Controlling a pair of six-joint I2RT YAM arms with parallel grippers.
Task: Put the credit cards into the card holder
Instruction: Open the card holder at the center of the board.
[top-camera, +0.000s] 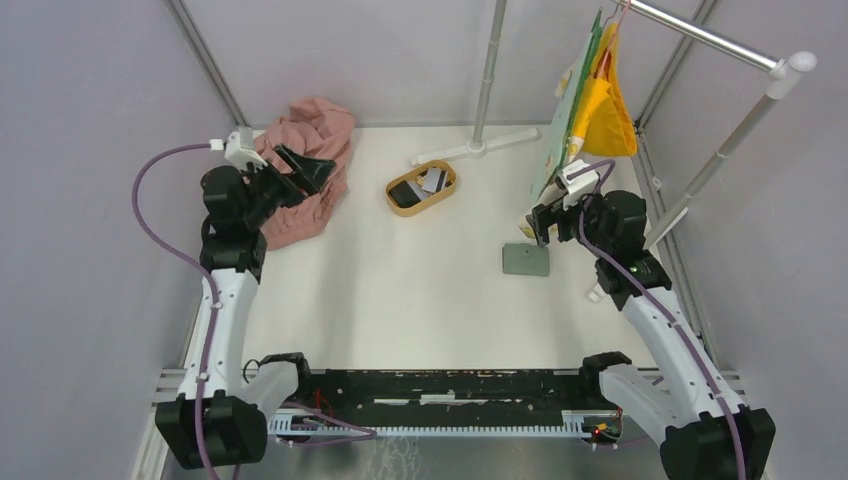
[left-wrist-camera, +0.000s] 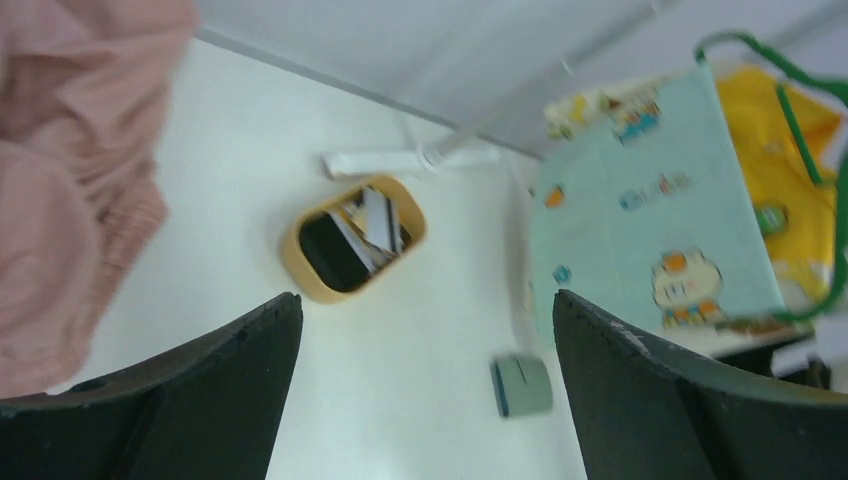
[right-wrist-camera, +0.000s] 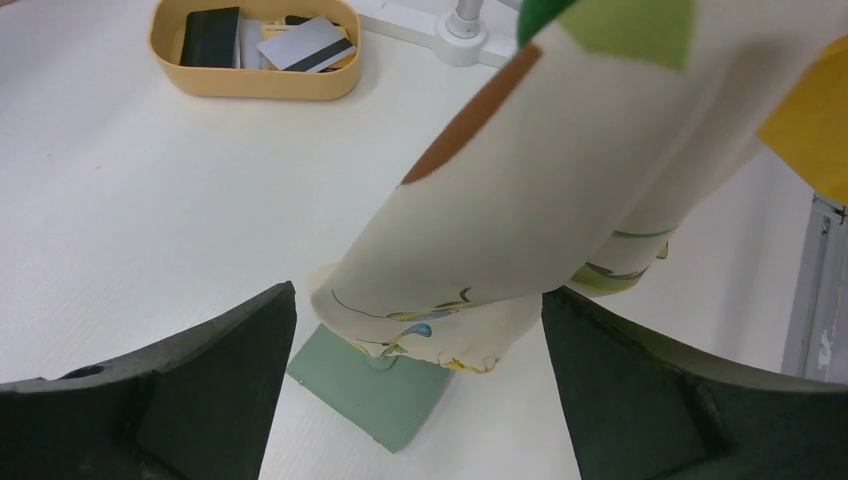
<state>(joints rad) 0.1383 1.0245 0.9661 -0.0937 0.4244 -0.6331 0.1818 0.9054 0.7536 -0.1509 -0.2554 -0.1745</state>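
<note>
Over on the left, our left end effector (top-camera: 305, 172) hangs wide open with nothing in it, above the crumpled pink cloth (top-camera: 322, 125) at ten o'clock on the table (top-camera: 400, 300). Moving across, the oval wooden tray (right-wrist-camera: 250, 82) sits near twelve o'clock. The credit cards (right-wrist-camera: 310, 45) lie inside it, black and grey-white ones piled together. As far as we can see, none has left it. At three o'clock the card holder (top-camera: 526, 260) lies flat and folded shut, grey-green side up. Our right end effector (top-camera: 537, 228) hovers over its far edge, jaws spread and empty, close by the hanging printed cloth (right-wrist-camera: 560, 170). We judge nothing is done yet: the holder needs opening, then each card must be fetched and slotted in.
</note>
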